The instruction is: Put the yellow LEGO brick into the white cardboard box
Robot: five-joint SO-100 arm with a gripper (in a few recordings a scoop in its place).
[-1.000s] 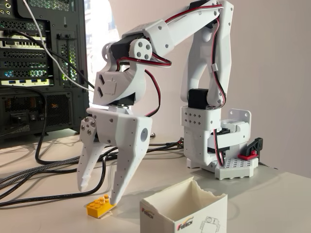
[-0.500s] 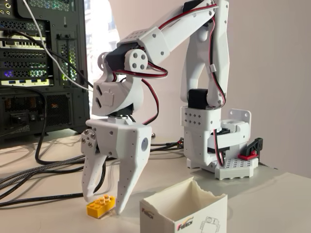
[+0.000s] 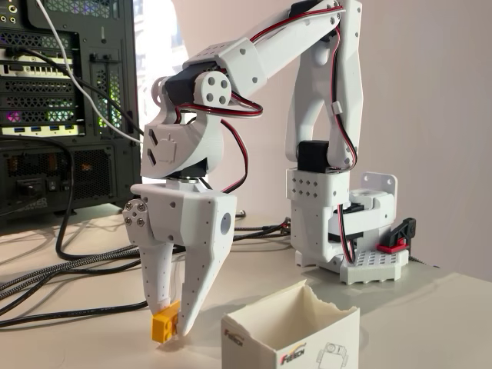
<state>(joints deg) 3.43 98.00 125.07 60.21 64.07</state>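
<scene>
My end effector (image 3: 171, 321) is clamped on the brick (image 3: 164, 326), left of the box (image 3: 292, 334), its long axis roughly vertical, low above the tabletop (image 3: 69, 338); the box's bottom is hidden.

**Soft daylight, sharp foreground**

Lit brightly and evenly, mostly by daylight from a blown-out window strip (image 3: 157, 46) at upper left, behind the computer tower (image 3: 65, 108). Showed pale, washed highlights along the white arm (image 3: 254, 61) and a slight pinkish cast on the back wall (image 3: 430, 115). Cast only faint, soft-edged shadows on the tabletop (image 3: 430, 307) near the arm's base. Stayed crisp on the yellow LEGO brick (image 3: 164, 325) and the white cardboard box (image 3: 296, 334); no motion blur, no obvious edge distortion. Went dark and murky within the tower's grilles.
</scene>
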